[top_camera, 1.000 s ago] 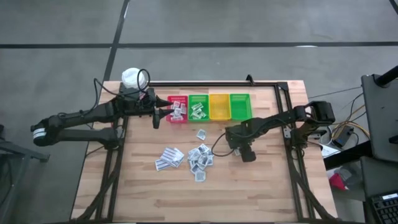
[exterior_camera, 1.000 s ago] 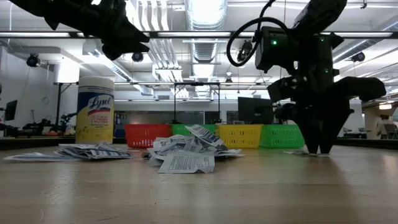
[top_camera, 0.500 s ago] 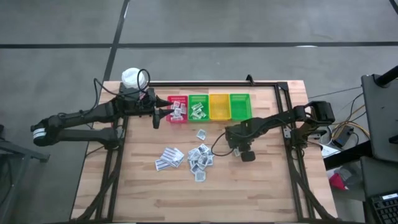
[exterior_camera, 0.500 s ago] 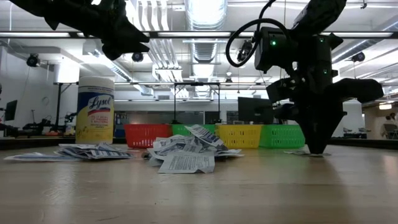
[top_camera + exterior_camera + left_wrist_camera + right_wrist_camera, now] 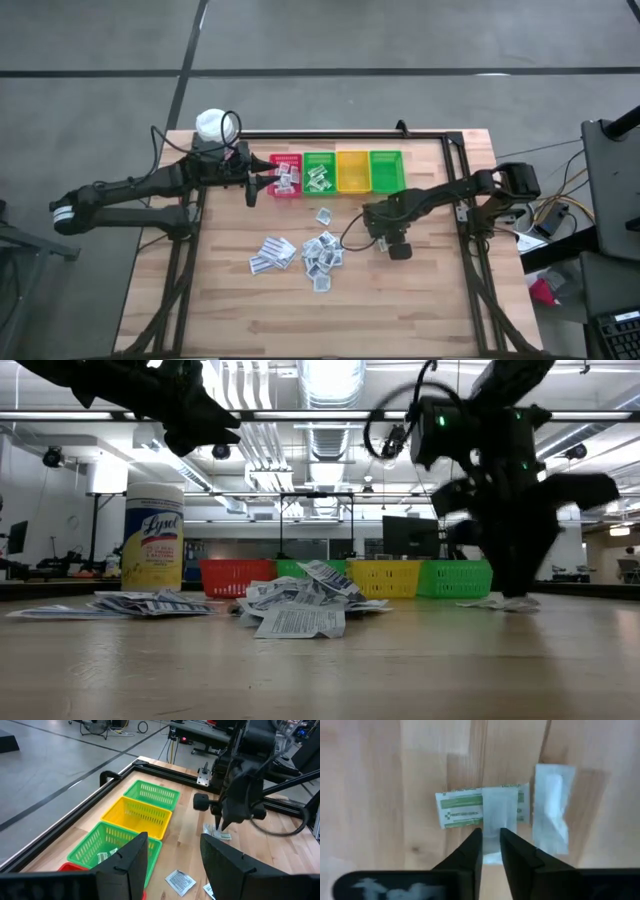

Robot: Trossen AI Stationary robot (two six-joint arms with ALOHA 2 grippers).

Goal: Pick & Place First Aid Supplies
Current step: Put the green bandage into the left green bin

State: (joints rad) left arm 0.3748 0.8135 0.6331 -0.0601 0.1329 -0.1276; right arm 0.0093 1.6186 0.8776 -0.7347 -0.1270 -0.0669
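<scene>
From above, the wooden table (image 5: 420,290) holds a loose pile of packets (image 5: 322,252); the right gripper (image 5: 397,250) sits just right of it. The left gripper (image 5: 262,184) waits open by the red bin (image 5: 285,176). In the right wrist view, narrowly parted fingers (image 5: 470,854) are at a plain white packet lying across a green-print one (image 5: 465,809), nothing clearly held. Pinch one packet only, then lift straight.

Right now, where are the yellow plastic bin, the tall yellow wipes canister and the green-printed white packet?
yellow plastic bin (image 5: 352,171), high view, its floor.
tall yellow wipes canister (image 5: 152,538), low view, its label.
green-printed white packet (image 5: 460,809), right wrist view, its printed face.
</scene>
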